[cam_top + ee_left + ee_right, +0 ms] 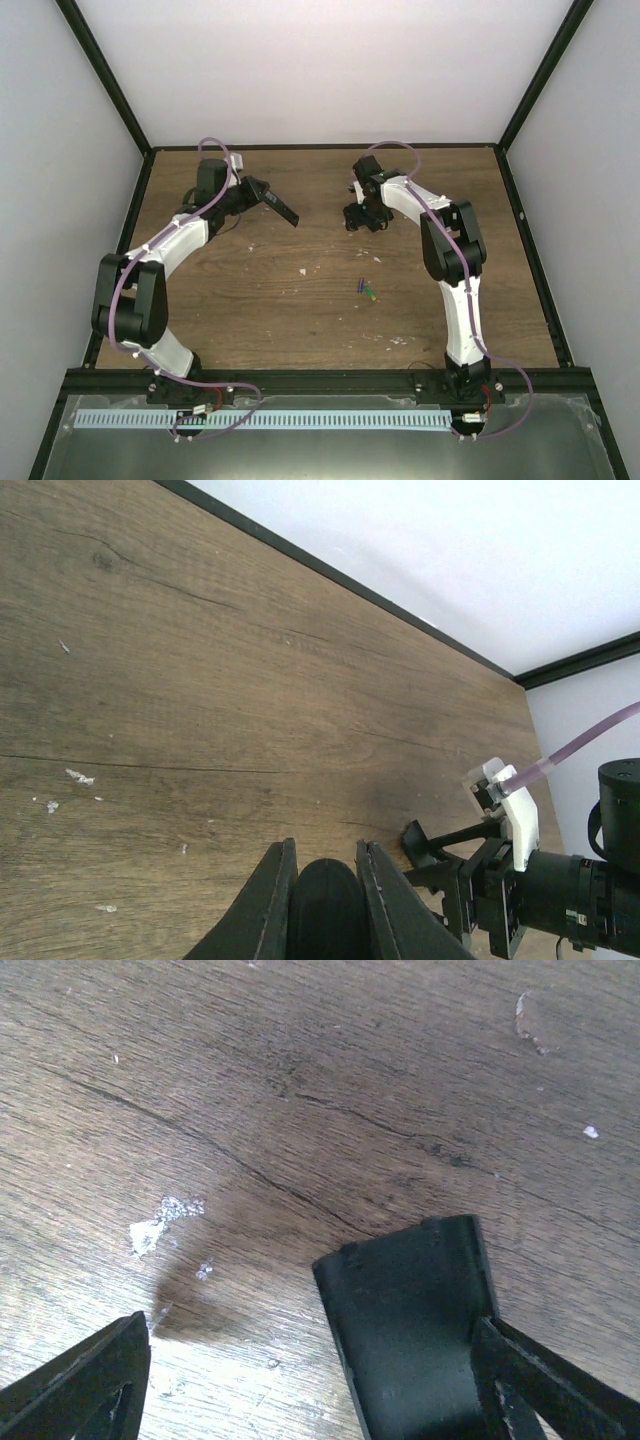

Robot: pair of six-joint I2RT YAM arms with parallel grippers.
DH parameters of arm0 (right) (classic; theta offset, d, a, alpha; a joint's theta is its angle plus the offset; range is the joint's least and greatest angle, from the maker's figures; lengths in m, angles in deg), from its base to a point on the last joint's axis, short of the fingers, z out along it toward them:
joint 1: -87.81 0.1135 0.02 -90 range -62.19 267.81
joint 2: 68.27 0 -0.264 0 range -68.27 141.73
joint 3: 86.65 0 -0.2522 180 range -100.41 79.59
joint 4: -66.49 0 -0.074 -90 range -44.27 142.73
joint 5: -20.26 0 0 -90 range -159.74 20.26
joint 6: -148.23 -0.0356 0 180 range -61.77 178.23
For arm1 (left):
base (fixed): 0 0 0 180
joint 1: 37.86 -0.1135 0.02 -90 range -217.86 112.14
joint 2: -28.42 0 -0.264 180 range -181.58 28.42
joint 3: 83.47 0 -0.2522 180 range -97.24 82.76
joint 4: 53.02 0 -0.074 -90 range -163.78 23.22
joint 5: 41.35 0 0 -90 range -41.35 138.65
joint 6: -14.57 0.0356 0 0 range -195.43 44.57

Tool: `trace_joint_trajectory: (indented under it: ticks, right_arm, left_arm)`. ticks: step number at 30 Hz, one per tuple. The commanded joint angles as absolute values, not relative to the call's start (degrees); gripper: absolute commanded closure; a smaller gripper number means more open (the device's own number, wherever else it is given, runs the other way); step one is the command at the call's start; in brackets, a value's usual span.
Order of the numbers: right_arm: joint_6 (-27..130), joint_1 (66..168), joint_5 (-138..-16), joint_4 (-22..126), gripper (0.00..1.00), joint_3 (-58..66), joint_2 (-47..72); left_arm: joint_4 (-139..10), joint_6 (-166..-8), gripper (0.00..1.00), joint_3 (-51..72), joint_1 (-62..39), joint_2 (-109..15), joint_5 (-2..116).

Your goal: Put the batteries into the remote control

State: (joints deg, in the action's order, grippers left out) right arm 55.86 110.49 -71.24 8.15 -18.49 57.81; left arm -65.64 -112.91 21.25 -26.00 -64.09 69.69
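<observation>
My left gripper [250, 191] is shut on the remote control [283, 208], a slim black bar held above the back left of the table and sticking out toward the right. In the left wrist view its rounded black end [325, 910] sits between the shut fingers [270, 900]. The two batteries, one blue-purple [361, 284] and one green [370, 295], lie side by side mid-table, apart from both grippers. My right gripper [365, 218] is open at the back centre; in the right wrist view [305, 1325] a flat black rectangular piece [410, 1340] lies on the wood against its right finger [540, 1390].
Pale specks of debris [160, 1220] dot the wooden table [300, 320]. A black frame [320, 148] and white walls border the table. My right arm's gripper shows at the right of the left wrist view [480, 880], close to the left one.
</observation>
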Motion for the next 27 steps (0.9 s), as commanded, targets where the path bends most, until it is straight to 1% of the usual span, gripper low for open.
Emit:
trace_joint_trajectory:
  ticks: [1, 8, 15, 21, 27]
  right_arm:
    - [56.2, 110.24, -72.15, 8.55, 0.21, -18.34, 59.73]
    - [56.33, 109.55, -71.67, 8.78, 0.21, -17.62, 60.45]
    - [56.83, 109.52, -72.18, 9.33, 0.21, -18.59, 57.75]
    - [56.65, 109.55, -70.58, 8.18, 0.2, -19.19, 58.19]
    - [57.79, 109.69, -71.95, 9.62, 0.2, -18.54, 56.42]
  left_arm:
    - [-65.28, -112.93, 1.0, 18.99, -26.26, -64.88, 69.57]
    - [-65.86, -112.52, 1.0, 18.2, -26.27, -65.18, 69.56]
    - [-65.92, -112.46, 1.0, 17.65, -26.26, -65.79, 69.86]
    - [-65.79, -112.5, 1.0, 17.45, -26.34, -66.01, 69.97]
    - [-65.91, -112.36, 1.0, 17.66, -26.3, -65.98, 70.01]
